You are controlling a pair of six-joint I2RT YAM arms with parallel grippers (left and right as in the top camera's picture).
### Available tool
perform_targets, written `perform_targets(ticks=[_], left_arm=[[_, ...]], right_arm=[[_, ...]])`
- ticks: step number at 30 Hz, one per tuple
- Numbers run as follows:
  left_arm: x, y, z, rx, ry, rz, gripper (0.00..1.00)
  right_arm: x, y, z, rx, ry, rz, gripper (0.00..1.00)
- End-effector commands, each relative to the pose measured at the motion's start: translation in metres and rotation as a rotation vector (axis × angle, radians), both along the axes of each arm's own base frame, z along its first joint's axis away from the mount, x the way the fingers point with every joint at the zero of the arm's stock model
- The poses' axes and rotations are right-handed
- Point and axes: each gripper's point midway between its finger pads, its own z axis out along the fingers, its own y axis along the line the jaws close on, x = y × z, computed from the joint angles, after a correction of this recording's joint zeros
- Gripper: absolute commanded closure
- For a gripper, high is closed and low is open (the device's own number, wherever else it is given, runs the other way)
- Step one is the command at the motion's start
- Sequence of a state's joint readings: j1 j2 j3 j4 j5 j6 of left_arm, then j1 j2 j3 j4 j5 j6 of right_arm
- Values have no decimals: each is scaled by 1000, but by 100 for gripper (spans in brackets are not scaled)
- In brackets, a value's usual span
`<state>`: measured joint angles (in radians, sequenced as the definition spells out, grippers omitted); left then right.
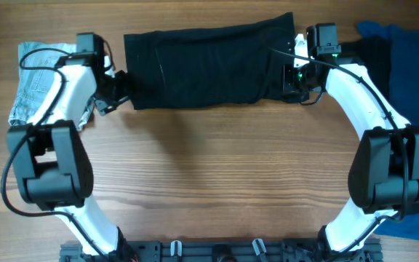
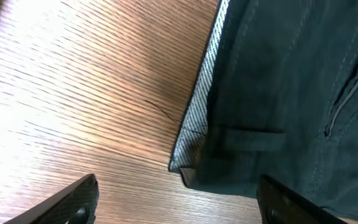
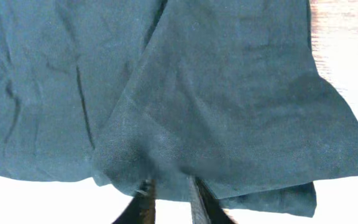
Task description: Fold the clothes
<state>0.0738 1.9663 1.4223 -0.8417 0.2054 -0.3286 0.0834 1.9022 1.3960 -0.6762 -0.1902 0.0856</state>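
Plain black fabric garment [image 1: 209,65] looks folded into 1 strip already. The left gripper [image 2: 178,190] is wide apart by its corner. The right gripper [image 3: 169,196] is narrow at the hem, can't tell if it's pinching. Next fold probably needs fresh corner grabs.

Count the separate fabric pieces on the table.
3: the black garment top centre, denim piece far left, blue cloth at the right edge; others may be hidden.
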Motion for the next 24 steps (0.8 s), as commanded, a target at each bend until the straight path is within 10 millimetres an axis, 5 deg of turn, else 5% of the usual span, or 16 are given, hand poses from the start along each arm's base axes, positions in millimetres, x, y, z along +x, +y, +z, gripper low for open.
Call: perform_targets(ticks=[1, 5, 6, 7, 8, 12, 18, 24], left_arm=[[1, -12, 10, -47, -44, -111, 18], [-1, -16, 5, -58, -35, -132, 18], [-1, -16, 1, -58, -28, -134, 18], [-3, -16, -5, -60, -9, -134, 18], [-3, -16, -8, -61, -3, -133, 18], [-7, -16, -20, -65, 22, -133, 18], [-8, -16, -23, -65, 23, -132, 18], [-8, -21, -21, -95, 17, -137, 18]], right_arm=[[1, -5, -3, -36, 0, -5, 70], [0, -14, 18, 75, -19, -34, 62], [0, -22, 21, 92, -22, -52, 51], [-3, -43, 19, 98, -1, -98, 26], [-8, -52, 17, 93, 19, -113, 22], [-16, -75, 13, 75, 41, -119, 21], [-3, -68, 14, 118, -19, -50, 19], [1, -69, -21, 120, 32, -54, 18]])
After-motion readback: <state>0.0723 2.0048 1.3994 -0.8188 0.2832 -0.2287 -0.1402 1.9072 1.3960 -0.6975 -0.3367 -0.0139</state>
